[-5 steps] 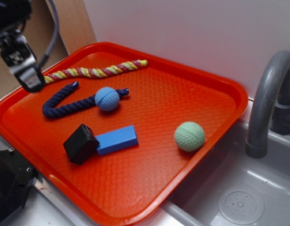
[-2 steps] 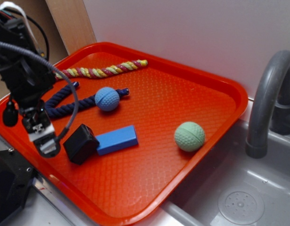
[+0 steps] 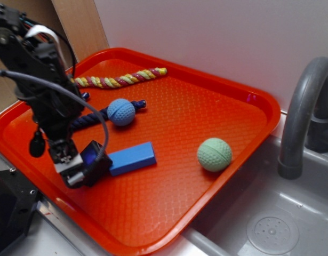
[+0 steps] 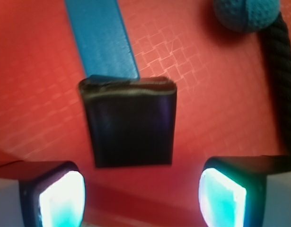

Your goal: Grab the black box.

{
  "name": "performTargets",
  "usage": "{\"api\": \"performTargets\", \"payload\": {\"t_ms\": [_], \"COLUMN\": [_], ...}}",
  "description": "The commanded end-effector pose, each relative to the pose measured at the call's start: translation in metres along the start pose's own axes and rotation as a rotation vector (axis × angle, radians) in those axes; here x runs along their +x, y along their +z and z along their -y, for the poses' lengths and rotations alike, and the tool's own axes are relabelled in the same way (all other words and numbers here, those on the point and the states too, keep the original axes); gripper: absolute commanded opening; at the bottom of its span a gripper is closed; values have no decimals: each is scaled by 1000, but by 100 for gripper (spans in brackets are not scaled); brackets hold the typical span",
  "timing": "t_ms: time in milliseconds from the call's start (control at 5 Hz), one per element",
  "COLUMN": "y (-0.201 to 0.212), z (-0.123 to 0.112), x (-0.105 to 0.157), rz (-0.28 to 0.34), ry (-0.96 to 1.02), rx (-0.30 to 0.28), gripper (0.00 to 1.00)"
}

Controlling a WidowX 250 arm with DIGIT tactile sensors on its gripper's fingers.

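White wall panels back a red textured tray (image 3: 217,106) set on a grey counter beside a sink basin (image 3: 292,213) with a grey faucet (image 3: 302,117). On the tray lie a multicoloured rope (image 3: 118,80), a navy rope (image 3: 84,120), a blue ball (image 3: 121,112), a green ball (image 3: 214,154), a blue block (image 3: 132,158) and the black box (image 3: 97,160).

The black box sits near the tray's front-left edge, one end touching the blue block. The hand (image 3: 73,165) is low over the tray, just beside the box on its outer side. In the wrist view the hand (image 4: 143,189) is spread wide, both fingertips (image 4: 55,194) lit cyan, and the box (image 4: 131,123) lies ahead of the gap, not yet between the jaws. Nothing is gripped.

Risks, as judged:
- Closing now would likely miss, since the box is forward of the fingertips.
- Advancing low could shove the box against the blue block and skew both.
- The box looks slightly rotated to the jaw line; pads could land on corners and let it slip.
- The navy rope, close on one side in the wrist view, could snag a finger.

The tray surface is embossed and glossy, so a nudged box may slide.
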State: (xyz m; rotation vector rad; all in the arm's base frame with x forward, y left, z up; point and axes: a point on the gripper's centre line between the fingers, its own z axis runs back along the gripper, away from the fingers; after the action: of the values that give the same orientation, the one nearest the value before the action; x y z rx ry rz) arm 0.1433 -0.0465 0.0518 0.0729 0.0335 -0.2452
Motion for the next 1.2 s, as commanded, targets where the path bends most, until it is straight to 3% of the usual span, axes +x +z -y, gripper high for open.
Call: {"api": "performTargets", "payload": {"t_ms": [0, 200, 400, 600, 800, 1000], "y": [-37, -36, 1, 50, 97, 147], "z": [14, 15, 5, -22, -55, -61], "x": [22, 24, 30, 34, 34, 57], "rz": [-8, -18, -5, 139, 252, 267], "ry": [22, 59, 75, 142, 239, 246], "rx": [-104, -119, -85, -36, -135, -169], "gripper": [94, 0, 0, 0, 0, 0]}}
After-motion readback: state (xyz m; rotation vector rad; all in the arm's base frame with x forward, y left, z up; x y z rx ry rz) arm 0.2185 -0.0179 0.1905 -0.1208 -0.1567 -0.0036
